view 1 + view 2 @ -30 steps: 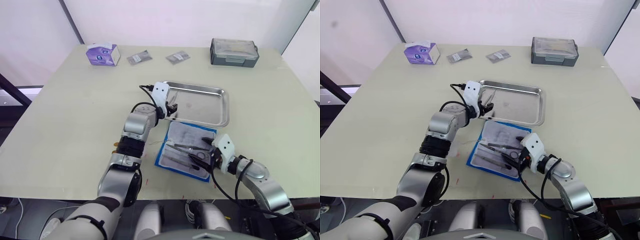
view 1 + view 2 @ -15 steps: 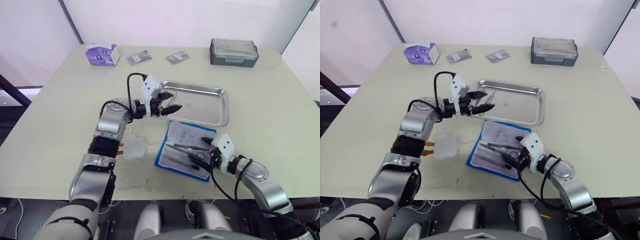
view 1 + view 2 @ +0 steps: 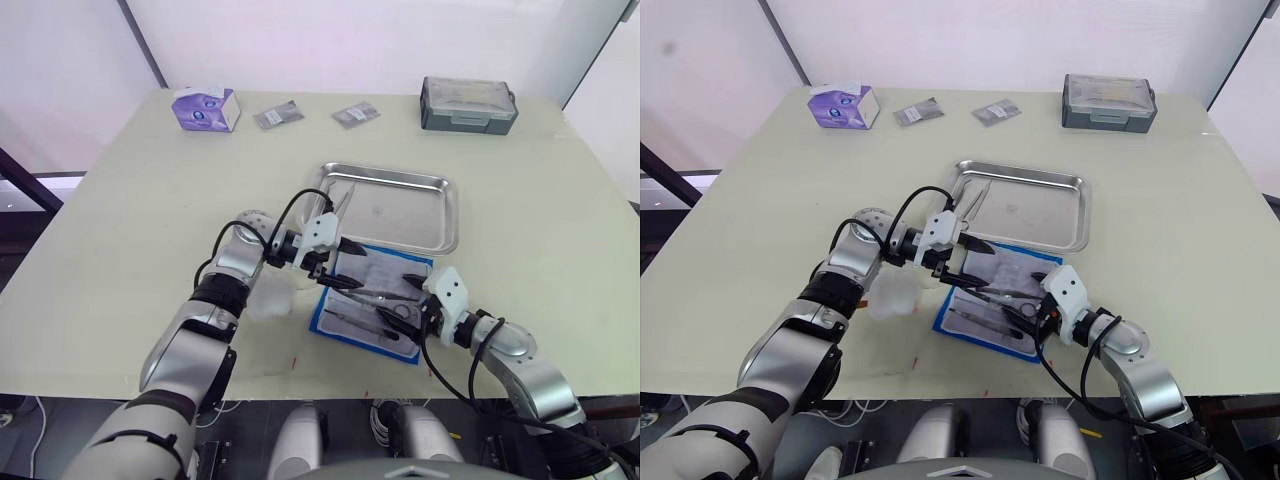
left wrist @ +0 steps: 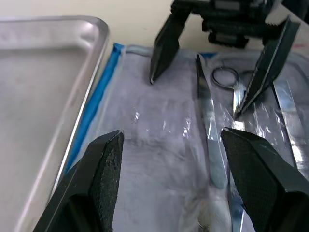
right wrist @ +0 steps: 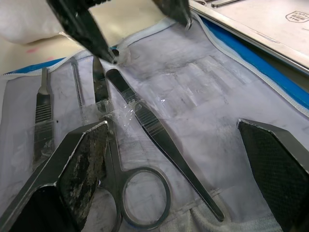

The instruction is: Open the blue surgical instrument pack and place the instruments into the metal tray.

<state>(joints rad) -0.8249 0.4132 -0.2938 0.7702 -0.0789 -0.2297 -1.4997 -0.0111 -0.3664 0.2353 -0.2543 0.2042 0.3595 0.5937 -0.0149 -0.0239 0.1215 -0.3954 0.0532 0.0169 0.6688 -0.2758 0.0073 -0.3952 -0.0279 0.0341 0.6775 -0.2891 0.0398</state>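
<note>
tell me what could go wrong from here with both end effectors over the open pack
1. Both are open above the same lining: the left end effector and the right end effector face each other closely and could collide while reaching.
2. The forceps and scissors lie tucked under clear pocket film, so a pull may drag the blue surgical instrument pack along.
3. The pack abuts the metal tray; a lifted tool could catch the rim.
</note>
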